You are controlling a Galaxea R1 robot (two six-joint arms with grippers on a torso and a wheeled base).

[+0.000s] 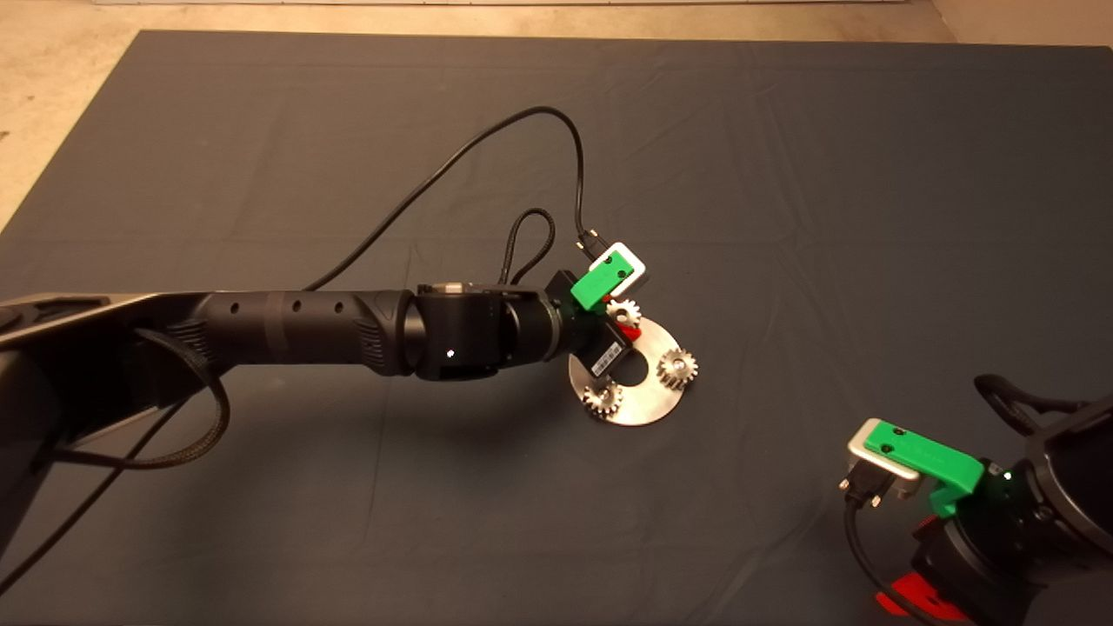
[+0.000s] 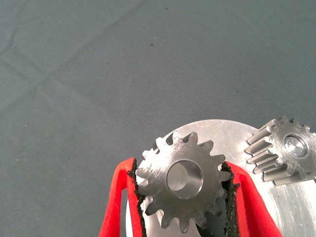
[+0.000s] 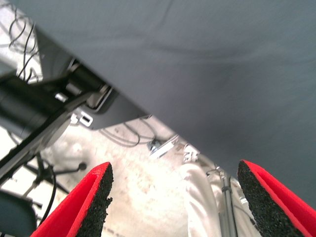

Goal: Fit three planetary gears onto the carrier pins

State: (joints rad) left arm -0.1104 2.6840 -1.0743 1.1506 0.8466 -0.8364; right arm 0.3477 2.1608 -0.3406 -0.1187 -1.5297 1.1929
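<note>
Nearest you, your right gripper (image 1: pixel 913 600) moves near the mat's (image 1: pixel 348 130) lower right corner, its black-padded red fingers (image 3: pixel 94 207) spread wide on nothing. Farther in, two toothed steel gears (image 1: pixel 677 369) already sit on their pins on the flat, shiny round disc (image 1: pixel 648 404), so two of three look installed. Your left gripper (image 2: pixel 185 192) has its fingers clamped on the third gear (image 2: pixel 182 180) over the disc's far edge; its smooth bore appears not yet seated.
</note>
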